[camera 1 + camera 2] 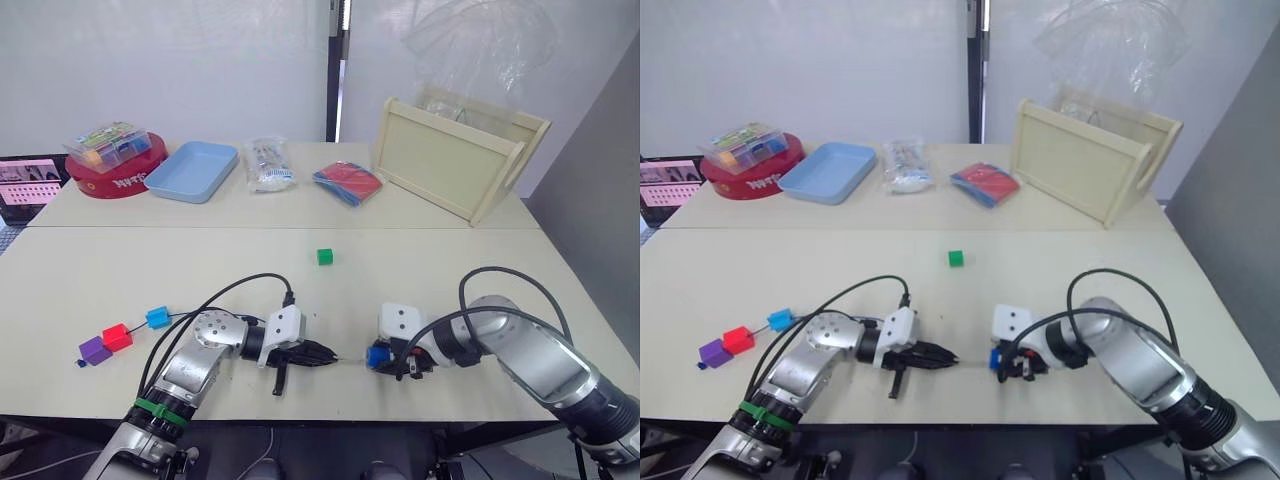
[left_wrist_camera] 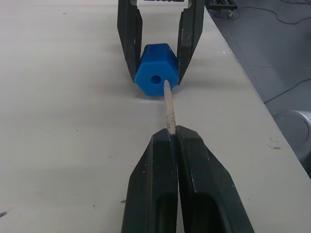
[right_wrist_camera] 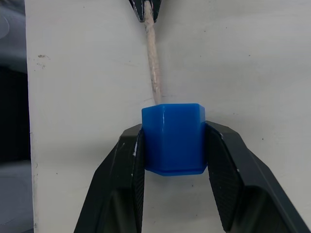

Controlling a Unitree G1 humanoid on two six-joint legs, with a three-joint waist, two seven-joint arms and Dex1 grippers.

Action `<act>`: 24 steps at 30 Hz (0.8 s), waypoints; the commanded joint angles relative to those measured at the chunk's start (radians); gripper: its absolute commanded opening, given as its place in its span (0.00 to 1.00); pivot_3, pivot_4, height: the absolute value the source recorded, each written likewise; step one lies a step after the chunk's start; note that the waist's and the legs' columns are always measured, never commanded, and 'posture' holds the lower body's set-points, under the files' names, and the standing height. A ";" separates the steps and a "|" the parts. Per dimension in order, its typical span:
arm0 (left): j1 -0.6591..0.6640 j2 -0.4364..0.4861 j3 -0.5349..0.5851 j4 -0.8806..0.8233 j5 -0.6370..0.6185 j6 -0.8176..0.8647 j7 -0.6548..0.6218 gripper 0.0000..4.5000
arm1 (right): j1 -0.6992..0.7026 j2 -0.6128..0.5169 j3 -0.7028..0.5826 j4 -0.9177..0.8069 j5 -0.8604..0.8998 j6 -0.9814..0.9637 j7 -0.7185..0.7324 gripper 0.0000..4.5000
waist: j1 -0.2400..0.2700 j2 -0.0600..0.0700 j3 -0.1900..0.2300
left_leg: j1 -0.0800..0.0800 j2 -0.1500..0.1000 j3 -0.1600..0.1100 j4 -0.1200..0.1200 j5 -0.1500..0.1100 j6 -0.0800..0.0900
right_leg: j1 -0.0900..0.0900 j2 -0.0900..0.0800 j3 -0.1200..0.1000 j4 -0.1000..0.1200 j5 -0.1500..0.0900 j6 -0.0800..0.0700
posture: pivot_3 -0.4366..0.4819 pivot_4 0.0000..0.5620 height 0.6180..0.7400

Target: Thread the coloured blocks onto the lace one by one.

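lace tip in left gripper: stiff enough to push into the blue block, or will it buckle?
The lace tip juts straight from the left gripper without sagging, so probably stiff. It looks thin, so off-centre pushing may bend it. It meets the darker blue block just beside the hole.

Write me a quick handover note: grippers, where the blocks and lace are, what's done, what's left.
Left gripper: shut on the lace tip.
Right gripper: shut on the darker blue block, hole facing the tip.
The tip meets the block's face just beside the hole, not yet in.
Done: purple block, red block and light blue block are on the lace.
Left: thread the darker blue block, then the green block, loose mid-table.
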State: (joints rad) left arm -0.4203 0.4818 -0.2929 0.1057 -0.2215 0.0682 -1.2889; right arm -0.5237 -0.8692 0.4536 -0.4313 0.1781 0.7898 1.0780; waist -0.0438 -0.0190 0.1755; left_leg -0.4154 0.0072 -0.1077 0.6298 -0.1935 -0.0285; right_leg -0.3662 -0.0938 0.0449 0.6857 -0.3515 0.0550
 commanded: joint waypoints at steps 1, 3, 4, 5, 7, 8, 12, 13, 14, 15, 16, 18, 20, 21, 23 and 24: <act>-0.021 -0.010 0.000 0.001 0.003 -0.018 0.006 0.00 | -0.003 0.005 -0.016 -0.028 0.000 -0.014 0.001 0.28 | 0.000 0.000 0.000 | 0.000 0.000 0.000 0.000 0.000 0.000 | 0.000 0.000 0.000 0.000 0.000 0.000 | 0.48 0.27 1.00; -0.033 -0.020 -0.001 0.018 0.008 -0.023 0.010 0.00 | 0.000 0.007 -0.018 -0.032 0.002 -0.011 -0.001 0.28 | 0.000 0.000 0.000 | 0.000 0.000 0.000 0.000 0.000 0.000 | 0.000 0.000 0.000 0.000 0.000 0.000 | 0.48 0.27 1.00; -0.037 -0.024 -0.002 0.025 0.009 -0.024 0.010 0.00 | 0.001 0.008 -0.019 -0.033 0.004 -0.009 -0.002 0.28 | 0.000 0.000 0.000 | 0.000 0.000 0.000 0.000 0.000 0.000 | 0.000 0.000 0.000 0.000 0.000 0.000 | 0.48 0.27 1.00; -0.042 -0.029 -0.003 0.031 0.012 -0.026 0.012 0.00 | 0.003 0.009 -0.020 -0.035 0.006 -0.006 -0.004 0.28 | 0.000 0.000 0.000 | 0.000 0.000 0.000 0.000 0.000 0.000 | 0.000 0.000 0.000 0.000 0.000 0.000 | 0.48 0.27 1.00; -0.047 -0.037 -0.004 0.039 0.015 -0.029 0.012 0.00 | 0.005 0.010 -0.020 -0.039 0.007 -0.003 -0.005 0.28 | 0.000 0.000 0.000 | 0.000 0.000 0.000 0.000 0.000 0.000 | 0.000 0.000 0.000 0.000 0.000 0.000 | 0.48 0.27 1.00; -0.049 -0.042 -0.005 0.042 0.016 -0.030 0.011 0.00 | 0.006 0.012 -0.021 -0.040 0.008 -0.001 -0.007 0.28 | -0.001 0.000 0.000 | 0.000 0.000 0.000 0.000 0.000 0.000 | 0.000 0.000 0.000 0.000 0.000 0.000 | 0.48 0.27 1.00; -0.052 -0.058 -0.007 0.044 0.010 -0.023 0.004 0.00 | 0.005 0.020 -0.021 -0.043 0.009 0.006 -0.015 0.28 | 0.000 0.000 0.000 | 0.000 0.000 0.000 0.000 0.000 0.000 | 0.000 0.000 0.000 0.000 0.000 0.000 | 0.48 0.27 1.00; -0.053 -0.060 -0.009 0.044 0.011 -0.021 0.003 0.00 | 0.002 0.025 -0.016 -0.042 0.007 0.007 -0.018 0.28 | 0.000 0.000 0.000 | 0.000 0.000 0.000 0.000 0.000 0.000 | 0.000 0.000 0.000 0.000 0.000 0.000 | 0.48 0.27 1.00; -0.054 -0.061 -0.010 0.045 0.012 -0.020 0.002 0.00 | -0.001 0.031 -0.012 -0.041 0.005 0.010 -0.020 0.28 | 0.000 0.000 0.000 | 0.000 0.000 0.000 0.000 0.000 0.000 | 0.000 0.000 0.000 0.000 0.000 0.000 | 0.48 0.27 1.00; -0.054 -0.061 -0.010 0.045 0.014 -0.019 0.001 0.00 | -0.005 0.039 -0.007 -0.039 0.004 0.012 -0.022 0.28 | -0.001 0.000 0.000 | 0.000 0.000 0.000 0.000 0.000 0.000 | 0.000 0.000 0.000 0.000 0.000 0.000 | 0.48 0.27 1.00; -0.055 -0.061 -0.011 0.045 0.014 -0.019 0.000 0.00 | -0.011 0.049 -0.001 -0.037 0.002 0.014 -0.025 0.28 | -0.001 0.000 0.000 | 0.000 0.000 0.000 0.000 0.000 0.000 | 0.000 0.000 0.000 0.000 0.000 0.000 | 0.48 0.27 1.00; -0.052 -0.057 -0.011 0.040 0.015 -0.013 -0.002 0.00 | -0.025 0.075 0.016 -0.032 -0.003 0.021 -0.031 0.28 | -0.002 0.000 0.000 | 0.000 0.000 0.000 0.000 0.000 0.000 | 0.000 0.000 0.000 0.000 0.000 0.000 | 0.48 0.27 1.00; -0.047 -0.052 -0.011 0.035 0.015 -0.008 -0.004 0.00 | -0.038 0.098 0.034 -0.026 -0.009 0.029 -0.035 0.28 | -0.003 0.000 0.000 | 0.000 0.000 0.000 0.000 0.000 0.000 | 0.000 0.000 0.000 0.000 0.000 0.000 | 0.48 0.27 1.00; -0.045 -0.049 -0.011 0.032 0.016 -0.007 -0.004 0.00 | -0.043 0.106 0.041 -0.024 -0.012 0.032 -0.036 0.28 | -0.002 0.000 0.000 | 0.000 0.000 0.000 0.000 0.000 0.000 | 0.000 0.000 0.000 0.000 0.000 0.000 | 0.48 0.27 1.00; -0.038 -0.044 -0.010 0.028 0.018 -0.007 -0.003 0.00 | -0.056 0.125 0.057 -0.015 -0.017 0.036 -0.043 0.28 | 0.000 0.000 0.000 | 0.000 0.000 0.000 0.000 0.000 0.000 | 0.000 0.000 0.000 0.000 0.000 0.000 | 0.48 0.27 1.00; -0.036 -0.041 -0.011 0.025 0.019 -0.008 -0.001 0.00 | -0.060 0.131 0.063 -0.011 -0.021 0.037 -0.045 0.28 | 0.000 0.000 0.000 | 0.000 0.000 0.000 0.001 0.000 0.000 | 0.000 0.000 0.000 0.000 0.000 0.000 | 0.48 0.27 1.00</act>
State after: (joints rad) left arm -0.4578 0.4386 -0.3079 0.1652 -0.1976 0.0668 -1.2908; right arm -0.5659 -0.7474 0.5111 -0.4282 0.1636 0.8206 1.0370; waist -0.0438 -0.0190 0.1755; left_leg -0.4154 0.0071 -0.1080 0.6302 -0.1934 -0.0286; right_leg -0.3662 -0.0939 0.0447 0.6860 -0.3515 0.0550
